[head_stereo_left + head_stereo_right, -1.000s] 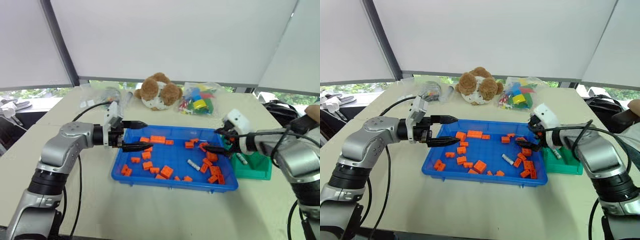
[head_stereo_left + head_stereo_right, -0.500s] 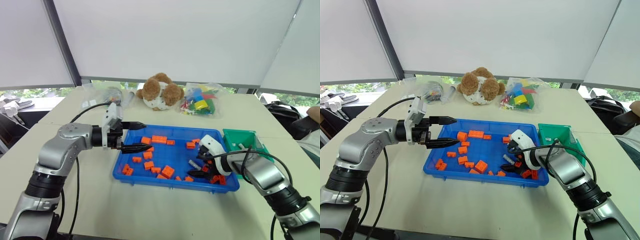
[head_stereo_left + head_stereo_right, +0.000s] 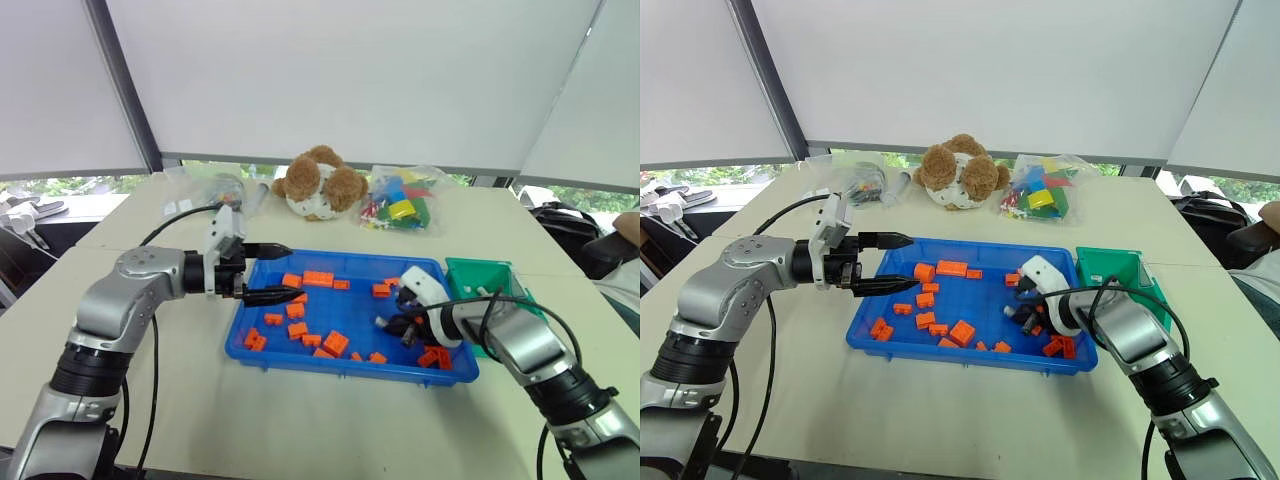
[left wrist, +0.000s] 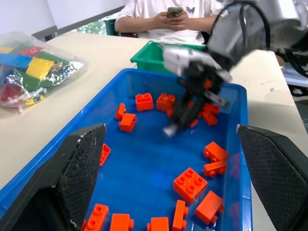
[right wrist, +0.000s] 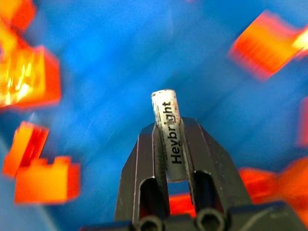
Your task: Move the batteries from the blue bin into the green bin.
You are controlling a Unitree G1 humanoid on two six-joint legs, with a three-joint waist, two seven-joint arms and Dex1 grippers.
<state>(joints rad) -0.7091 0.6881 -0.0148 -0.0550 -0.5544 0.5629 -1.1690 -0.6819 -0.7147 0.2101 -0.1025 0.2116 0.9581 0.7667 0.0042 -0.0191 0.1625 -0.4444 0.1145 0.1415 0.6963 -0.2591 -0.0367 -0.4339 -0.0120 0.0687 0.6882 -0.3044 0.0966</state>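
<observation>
Battery clamped in right tool; blue bin rim near.

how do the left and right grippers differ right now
The left gripper has open jaws holding nothing; the right gripper has jaws shut on a battery. The left hovers at the left end of the blue bin; the right is near the bin's right end, among orange bricks. Both have black fingers.
</observation>
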